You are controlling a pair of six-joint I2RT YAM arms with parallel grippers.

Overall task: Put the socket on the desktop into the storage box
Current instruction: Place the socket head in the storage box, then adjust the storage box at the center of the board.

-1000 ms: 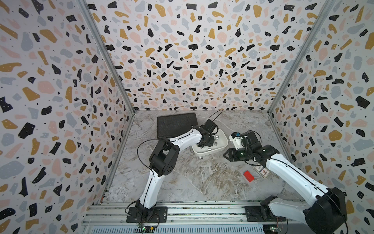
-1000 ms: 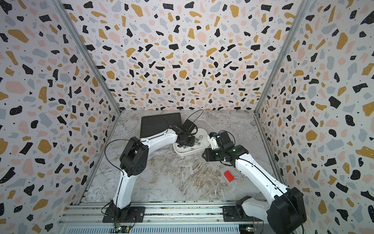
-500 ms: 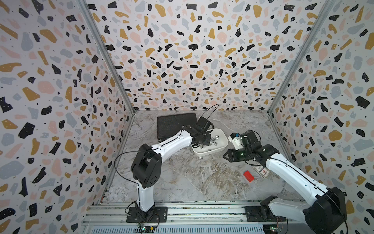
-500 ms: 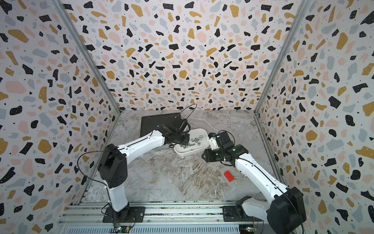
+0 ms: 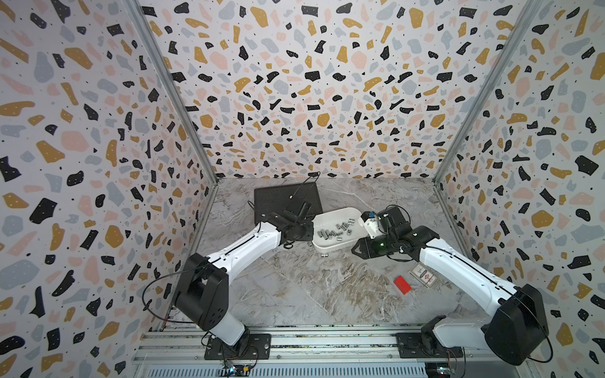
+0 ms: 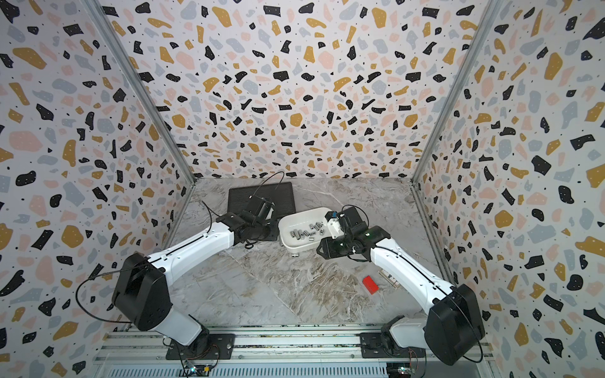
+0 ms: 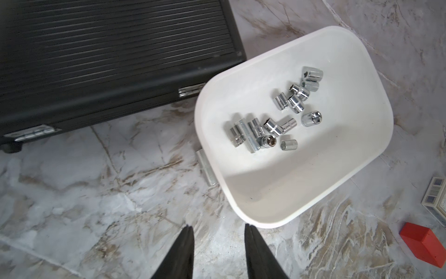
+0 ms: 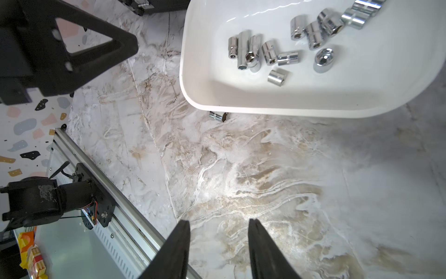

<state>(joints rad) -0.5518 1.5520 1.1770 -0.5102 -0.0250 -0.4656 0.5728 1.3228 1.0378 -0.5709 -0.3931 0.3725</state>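
- In both top views the loose socket (image 5: 324, 255) lies on its side on the desktop (image 5: 294, 294). It is outside the storage box (image 5: 337, 247), just beside the near wall. Its long axis runs side to side, along that wall. It is too small there to tell which end is open.
- A dozen or so boxed sockets (image 5: 334, 233) lie scattered inside, pointing in different directions.
- Since a second ago the left arm (image 5: 245, 248) has drawn back off the box toward the black ribbed case (image 5: 278, 199). Its elbow has swung low and outward. The right arm (image 5: 458, 271) has shifted a little to the left; the box and the red block (image 5: 402, 284) sit where they were.
- Left wrist view: the left gripper (image 7: 217, 229) has its fingers spread with nothing between them, over bare marble near a box corner. The loose socket (image 7: 205, 167) lies against the box's outer wall, lengthwise along it.
- Right wrist view: the right gripper (image 8: 218, 223) is likewise parted and empty, apart from the loose socket (image 8: 218, 116). The socket lies partly under the box's rim, its axis parallel to the rim.
- The desktop is grey-white marble pattern with brown veining. Terrazzo-speckled walls (image 5: 311, 81) close three sides, and an aluminium rail (image 5: 327, 340) at the front carries both arm bases. A small printed carton (image 5: 424, 275) lies near the red block.
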